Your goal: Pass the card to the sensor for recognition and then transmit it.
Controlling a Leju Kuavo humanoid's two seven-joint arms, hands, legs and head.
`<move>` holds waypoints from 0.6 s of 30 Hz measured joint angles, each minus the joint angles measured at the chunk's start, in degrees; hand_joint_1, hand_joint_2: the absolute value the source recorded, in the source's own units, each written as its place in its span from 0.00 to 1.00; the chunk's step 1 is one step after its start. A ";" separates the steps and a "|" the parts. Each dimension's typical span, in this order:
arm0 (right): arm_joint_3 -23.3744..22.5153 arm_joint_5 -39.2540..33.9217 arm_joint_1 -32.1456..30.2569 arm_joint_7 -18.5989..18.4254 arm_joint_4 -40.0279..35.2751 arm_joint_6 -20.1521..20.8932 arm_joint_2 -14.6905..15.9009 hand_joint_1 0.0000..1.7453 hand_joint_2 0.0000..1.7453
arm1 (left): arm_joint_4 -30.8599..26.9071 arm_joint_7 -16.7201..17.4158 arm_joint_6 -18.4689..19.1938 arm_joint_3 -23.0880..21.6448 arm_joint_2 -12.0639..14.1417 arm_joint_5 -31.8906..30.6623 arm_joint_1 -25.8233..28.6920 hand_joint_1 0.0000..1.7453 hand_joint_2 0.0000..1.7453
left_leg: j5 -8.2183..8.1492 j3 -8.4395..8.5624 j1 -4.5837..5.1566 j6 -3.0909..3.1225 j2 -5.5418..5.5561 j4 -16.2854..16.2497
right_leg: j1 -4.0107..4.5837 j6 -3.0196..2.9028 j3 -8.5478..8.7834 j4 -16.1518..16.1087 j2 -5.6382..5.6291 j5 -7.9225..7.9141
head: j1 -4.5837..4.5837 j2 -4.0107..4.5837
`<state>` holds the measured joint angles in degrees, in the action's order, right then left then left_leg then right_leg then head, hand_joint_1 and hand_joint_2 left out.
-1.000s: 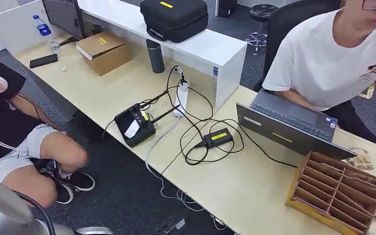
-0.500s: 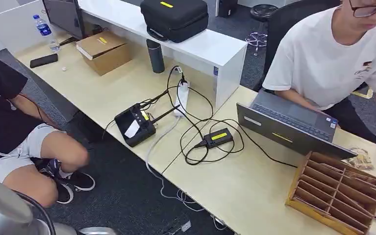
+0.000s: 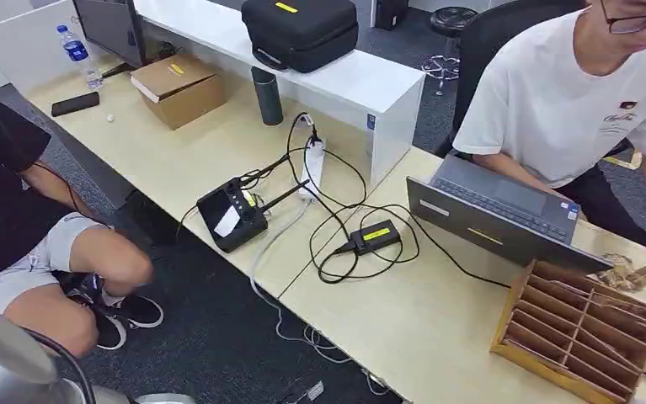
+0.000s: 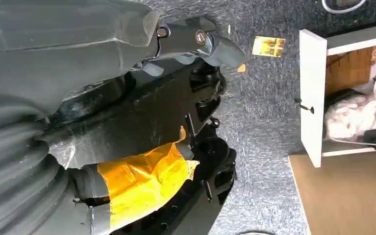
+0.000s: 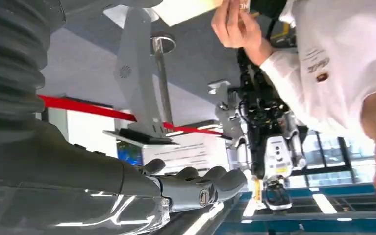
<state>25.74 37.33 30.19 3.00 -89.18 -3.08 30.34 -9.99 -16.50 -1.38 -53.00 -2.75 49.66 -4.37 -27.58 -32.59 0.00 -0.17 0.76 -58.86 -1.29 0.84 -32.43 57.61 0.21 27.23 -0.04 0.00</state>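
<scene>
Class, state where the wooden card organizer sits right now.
In the head view, the wooden card organizer sits at the table's near right corner, just in front of the open laptop.

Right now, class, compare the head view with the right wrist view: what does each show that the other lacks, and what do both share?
Head view alone: the desk, the laptop, the wooden organizer and the black sensor unit with its cables.
Right wrist view alone: the right hand, holding nothing, and a red strip behind it.
Both: the person in a white shirt, whose hand holds something small.
</scene>
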 joint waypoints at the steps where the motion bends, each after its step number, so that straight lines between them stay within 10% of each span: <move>1: -0.61 0.02 -1.27 0.06 -1.29 0.02 0.37 0.00 1.00 | 0.00 -0.02 0.00 0.00 0.00 0.04 0.06 0.00 1.00 | 0.00 -0.01 0.00 0.00 -0.05 0.00 | 0.00 0.00 -0.03 0.00 -0.04 0.00 | -0.02 0.00; 8: -4.46 2.04 -9.65 2.17 -8.99 -1.10 2.18 0.00 1.00 | 0.00 -0.91 -0.11 0.00 0.00 0.59 0.12 0.00 1.00 | 0.02 0.05 -0.05 -0.02 0.06 -0.03 | 0.04 0.00 -0.02 -0.01 0.08 0.01 | 0.04 0.00; 14: -8.26 10.08 -31.98 7.21 -23.10 -11.22 1.44 0.00 1.00 | 0.00 -1.57 -0.44 0.00 -0.09 2.47 0.74 0.00 1.00 | -0.17 -0.10 -0.12 -0.02 0.31 0.01 | 0.14 -0.13 -0.02 -0.03 0.33 0.22 | 0.02 0.00; 18: -5.66 16.48 -42.92 4.20 -27.47 -18.51 -0.96 0.00 1.00 | 0.00 -1.53 -1.13 0.00 -0.39 3.08 0.69 0.00 1.00 | -0.23 -0.10 -0.12 -0.01 0.17 0.06 | 0.14 -0.10 -0.02 -0.03 0.24 0.30 | 0.00 0.00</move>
<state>20.08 53.81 -12.73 7.20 -116.65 -21.59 29.38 -9.99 -18.03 -2.51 -53.00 -3.15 52.74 -3.68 -27.81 -32.69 -0.13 -0.18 0.93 -58.80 -1.15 0.73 -32.44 57.58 0.44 27.53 -0.04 0.00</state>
